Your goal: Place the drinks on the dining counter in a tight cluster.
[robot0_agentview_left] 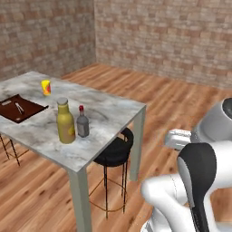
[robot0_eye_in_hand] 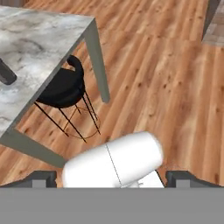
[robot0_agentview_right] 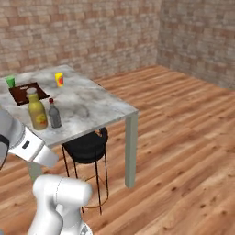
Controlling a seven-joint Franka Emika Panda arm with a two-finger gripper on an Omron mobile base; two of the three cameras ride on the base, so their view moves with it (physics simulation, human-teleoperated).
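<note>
Yellow bottle (robot0_agentview_left: 65,121) upright on counter (robot0_agentview_left: 104,113)

A black stool (robot0_agentview_left: 114,153), yellow cup (robot0_agentview_left: 45,87) and brown tray (robot0_agentview_left: 20,108).

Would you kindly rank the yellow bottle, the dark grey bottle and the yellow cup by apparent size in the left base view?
1. Yellow bottle
2. Dark grey bottle
3. Yellow cup, though it stands farther from the camera.

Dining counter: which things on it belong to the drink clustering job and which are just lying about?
Job: yellow bottle, dark bottle, dining counter.
Lying about: yellow cup, green cup, brown tray.
</note>
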